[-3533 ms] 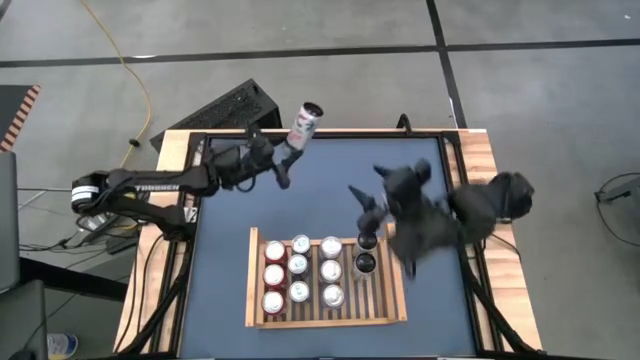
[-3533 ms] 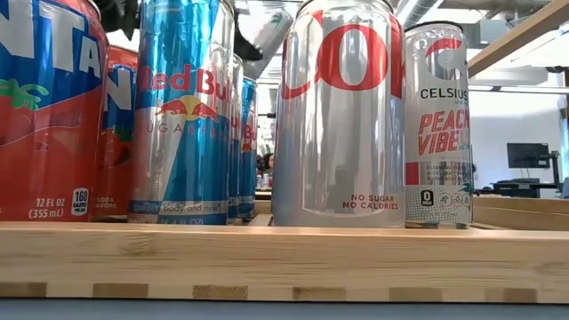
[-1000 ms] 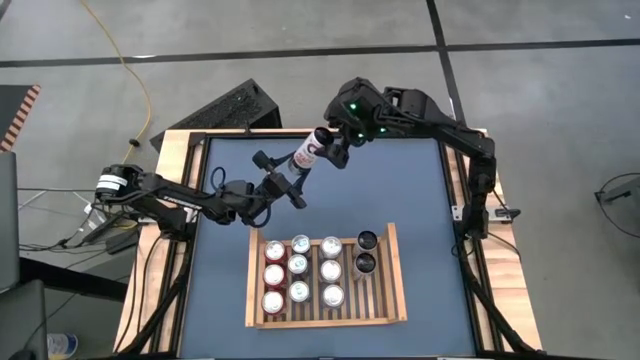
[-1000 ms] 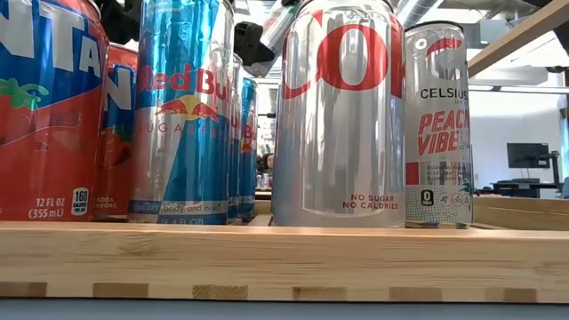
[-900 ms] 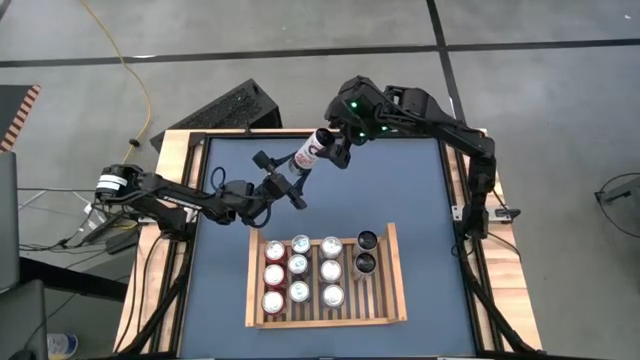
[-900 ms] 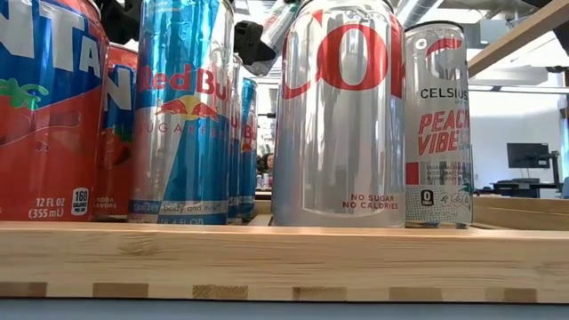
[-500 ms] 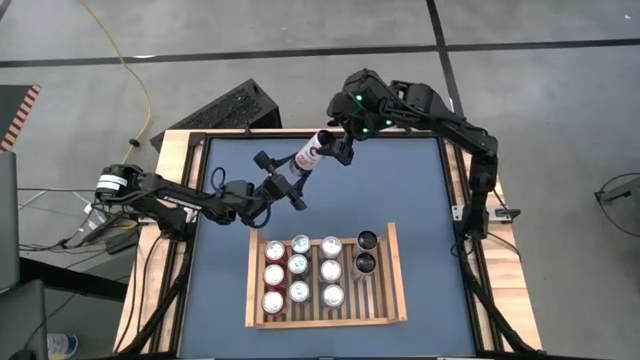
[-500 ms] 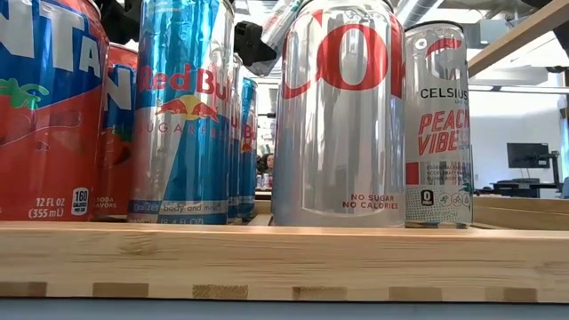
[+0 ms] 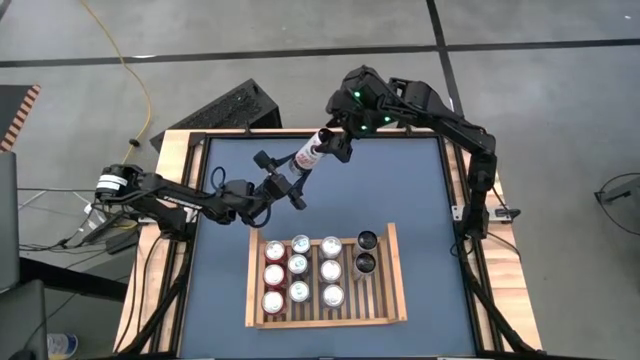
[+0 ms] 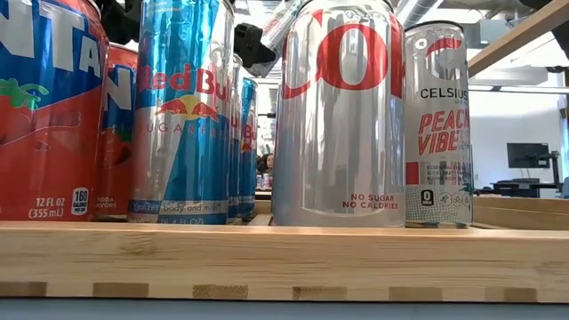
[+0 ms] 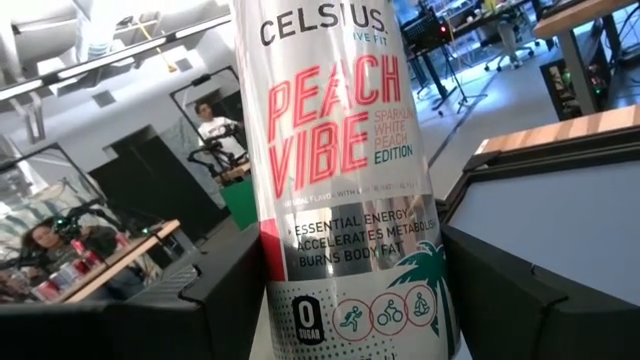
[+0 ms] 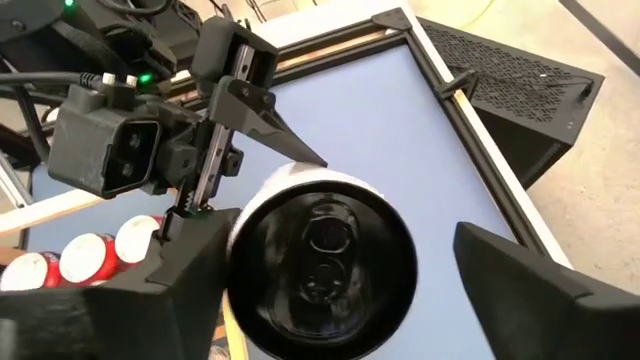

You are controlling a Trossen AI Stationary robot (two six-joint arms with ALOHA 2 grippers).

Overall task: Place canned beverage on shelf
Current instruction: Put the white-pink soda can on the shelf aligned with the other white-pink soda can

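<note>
A white Celsius Peach Vibe can [image 9: 309,153] hangs tilted over the far middle of the blue table, its top toward the far right. My left gripper [image 9: 290,180] reaches in from the left and is shut on its lower end; the left wrist view shows the can [image 11: 345,180] close up. My right gripper [image 9: 335,145] is open at the can's top end [image 12: 320,262], one finger on either side. The light-wood shelf [image 9: 398,270] lies near the front edge with several cans standing upright on its slats. My left gripper pinches the can's wall near its bottom end [image 11: 285,310] between its two fingers [image 11: 200,310]. It comes from the table's left, about level. The can is lifted clear of the table and sticks out past the fingers, tilted, top toward the far right. My right gripper's fingers [image 12: 190,280] flank the can's top; whether one touches it I cannot tell.
In the low view the shelf's front rim [image 10: 284,253] and its cans fill the picture. Two dark cans [image 9: 366,252] stand in the shelf's right column. A black speaker-like box [image 9: 235,105] lies beyond the far left corner. Bare blue tabletop [image 9: 420,190] lies at the right.
My right gripper has moved across and down to the can's top end and is still open but closing. The can and my left gripper have shifted a little and turned.
</note>
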